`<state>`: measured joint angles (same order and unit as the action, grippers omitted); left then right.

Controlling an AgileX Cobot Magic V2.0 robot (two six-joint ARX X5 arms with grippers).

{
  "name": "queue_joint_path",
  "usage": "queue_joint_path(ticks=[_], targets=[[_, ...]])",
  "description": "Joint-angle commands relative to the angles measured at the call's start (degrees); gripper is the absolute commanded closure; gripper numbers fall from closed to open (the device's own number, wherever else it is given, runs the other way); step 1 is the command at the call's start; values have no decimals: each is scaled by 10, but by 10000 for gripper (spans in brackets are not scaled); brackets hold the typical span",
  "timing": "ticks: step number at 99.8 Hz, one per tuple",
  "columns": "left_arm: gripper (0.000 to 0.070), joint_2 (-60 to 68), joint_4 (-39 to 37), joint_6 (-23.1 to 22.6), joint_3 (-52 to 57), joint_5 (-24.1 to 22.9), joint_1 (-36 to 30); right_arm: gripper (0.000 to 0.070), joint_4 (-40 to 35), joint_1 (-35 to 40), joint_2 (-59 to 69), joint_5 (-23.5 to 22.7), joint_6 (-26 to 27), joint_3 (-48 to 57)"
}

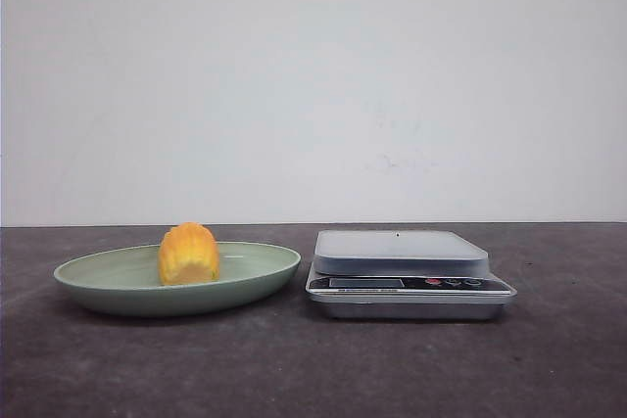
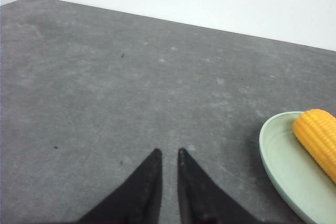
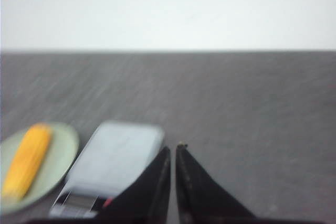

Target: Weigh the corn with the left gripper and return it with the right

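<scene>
So the corn (image 1: 188, 255) is lying in the green dish (image 1: 88, 281), a bit right of the dish's middle in the front view, one end pointing at the camera. From the wrist views it's clearly longer than it looks head-on: a cob with neat rows of kernels running along it.

My guess on handling: light, fairly stiff, nothing fragile about it. The catch is the round, bumpy, slightly glossy surface, so it'll probably want to roll or squirt out of a pinch. I'd grab it across the middle of its length, fingers on the two rounded sides, not by the ends. The dish is shallow with a low rim, so coming from above shouldn't be blocked, but the dish could slide if nudged.

The kitchen scale (image 1: 407, 274) sits just beside the dish on its right, platform bare, display and buttons facing the camera. Short hop over.

Neither arm shows in the front view. The left gripper (image 2: 168, 153) hangs over bare tabletop (image 2: 105, 87) with the dish off to one side, fingers nearly together, just a slit between, nothing in it. The right gripper (image 3: 173, 149) is next to the scale, also nearly closed and empty. That view is blurry.
</scene>
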<state>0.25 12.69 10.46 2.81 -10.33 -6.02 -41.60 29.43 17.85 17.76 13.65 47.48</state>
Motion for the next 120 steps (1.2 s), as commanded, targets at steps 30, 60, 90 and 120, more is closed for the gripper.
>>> queue_joint_path(ticks=[30, 60, 90, 120], targets=[[681, -1, 4, -6, -10, 1, 0, 690, 254, -215, -122, -85, -136, -261], [681, -1, 4, -6, -10, 1, 0, 690, 310, -244, -176, -94, -155, -440], [681, -1, 5, -6, -10, 1, 0, 690, 319, -243, -176, -120, -148, -468], [681, -1, 5, -6, -10, 1, 0, 690, 326, -243, -176, -118, -147, -468]])
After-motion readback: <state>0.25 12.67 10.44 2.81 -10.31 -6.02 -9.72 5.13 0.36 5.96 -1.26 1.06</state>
